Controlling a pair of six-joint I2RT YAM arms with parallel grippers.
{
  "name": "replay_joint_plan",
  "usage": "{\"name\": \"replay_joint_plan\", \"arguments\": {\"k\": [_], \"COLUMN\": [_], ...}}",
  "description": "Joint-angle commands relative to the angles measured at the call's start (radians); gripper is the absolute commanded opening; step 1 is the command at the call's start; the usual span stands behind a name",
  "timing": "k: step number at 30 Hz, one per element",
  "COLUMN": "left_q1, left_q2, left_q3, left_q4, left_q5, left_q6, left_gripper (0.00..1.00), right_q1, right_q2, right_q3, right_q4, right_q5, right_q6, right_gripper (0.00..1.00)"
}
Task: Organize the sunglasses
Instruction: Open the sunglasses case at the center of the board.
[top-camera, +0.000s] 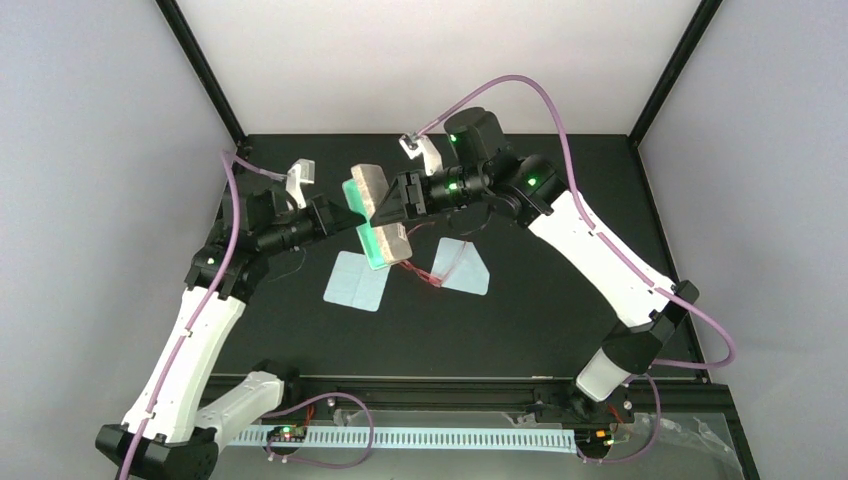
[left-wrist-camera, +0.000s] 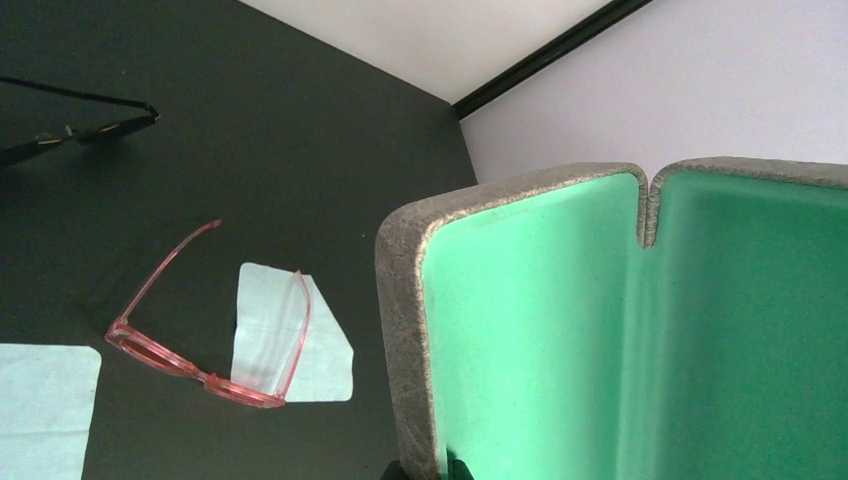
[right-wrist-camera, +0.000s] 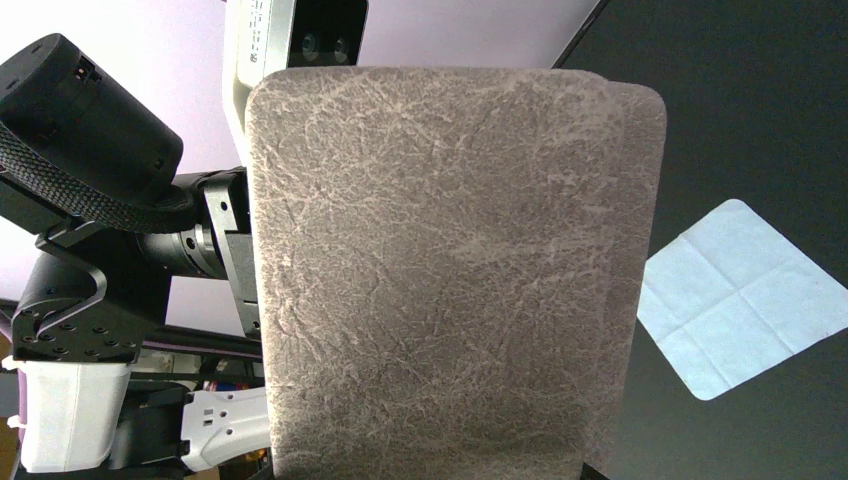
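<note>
Grey felt glasses case (top-camera: 378, 215), green inside, hangs open above the black surface (top-camera: 560, 310).
One edge is clamped in the left tool (top-camera: 340, 208); the right tool (top-camera: 398, 200) meets the shell, but I cannot tell its grip. One pair of red-pink sunglasses (left-wrist-camera: 205, 378) lies unfolded on the surface, one arm across one of two pale-blue cloths (top-camera: 357, 281). One black pair (left-wrist-camera: 80, 128) lies apart.

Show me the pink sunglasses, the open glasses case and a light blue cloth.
sunglasses (left-wrist-camera: 207, 378), left wrist view, bridge of the frame.
glasses case (left-wrist-camera: 530, 330), left wrist view, green lining.
cloth (right-wrist-camera: 735, 300), right wrist view, its middle.
</note>
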Motion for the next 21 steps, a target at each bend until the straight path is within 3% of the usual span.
{"name": "replay_joint_plan", "arguments": {"k": [1, 7, 13, 15, 21], "left_q1": [0.002, 0.002, 0.002, 0.002, 0.002], "left_q2": [0.005, 0.004, 0.010, 0.013, 0.026], "left_q3": [0.008, 0.000, -0.021, -0.026, -0.044], "left_q4": [-0.067, -0.084, -0.102, -0.108, -0.119], "left_q5": [-0.043, -0.061, -0.076, -0.081, -0.096], "left_q6": [0.024, 0.028, 0.029, 0.030, 0.025], "left_gripper": [0.02, 0.01, 0.01, 0.01, 0.02], "right_q1": [-0.006, -0.005, -0.005, -0.005, -0.006], "right_q2": [-0.014, -0.010, -0.021, -0.023, -0.017], "right_q3": [0.003, -0.016, -0.042, -0.041, -0.023], "right_q4": [0.011, -0.024, -0.029, -0.034, -0.085], "right_q5": [0.031, 0.068, 0.067, 0.079, 0.145], "right_q6": [-0.007, -0.023, -0.032, -0.035, -0.055], "right_gripper": [0.33, 0.69, 0.94, 0.99, 1.00]}}
